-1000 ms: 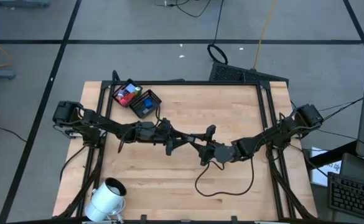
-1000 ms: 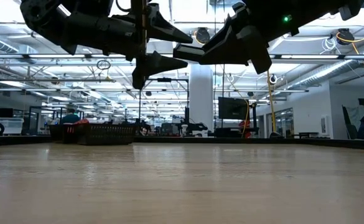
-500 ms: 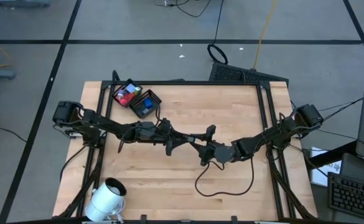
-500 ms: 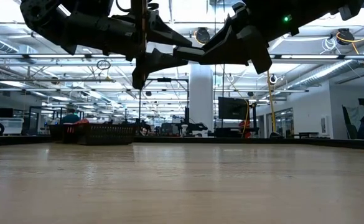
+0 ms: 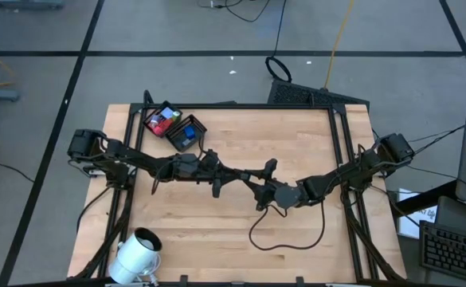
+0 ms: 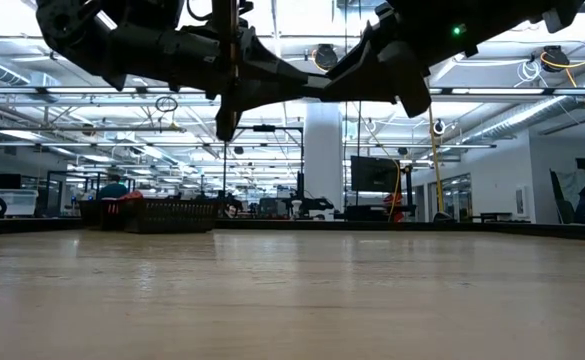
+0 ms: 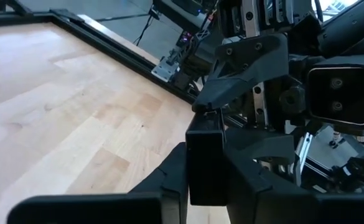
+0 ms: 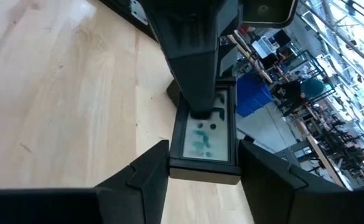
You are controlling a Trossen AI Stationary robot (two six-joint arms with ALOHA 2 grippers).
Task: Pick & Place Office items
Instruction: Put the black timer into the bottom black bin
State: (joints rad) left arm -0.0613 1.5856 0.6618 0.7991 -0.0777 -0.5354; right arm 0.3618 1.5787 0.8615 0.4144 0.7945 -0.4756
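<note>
High view: black compartmented tray (image 5: 175, 126) at the far-left corner of the wooden table (image 5: 296, 143), set at an angle. Contents: red office items (image 5: 160, 121) in the left compartment, blue ones (image 5: 191, 127) in the right compartment, with dark pieces among them; exact count not readable from above. White cylinder (image 5: 137, 253) lying at the near-left edge.

Item in transfer: dark flat rectangular office item (image 7: 205, 163) with a pale green-marked face (image 8: 205, 134), held above mid-table between both arms. Long axis runs roughly left to right, along the line joining the two grippers. It is well clear of the tabletop in the low view.

Left gripper (image 5: 231, 178): fingers (image 7: 169, 177) pressed onto one end of the item. Right gripper (image 5: 258, 182): fingers (image 8: 145, 174) sit on either side of the other end, apparently clamping it, though contact is hard to confirm.

Black cable (image 5: 284, 231) loops on the table near the right gripper.
</note>
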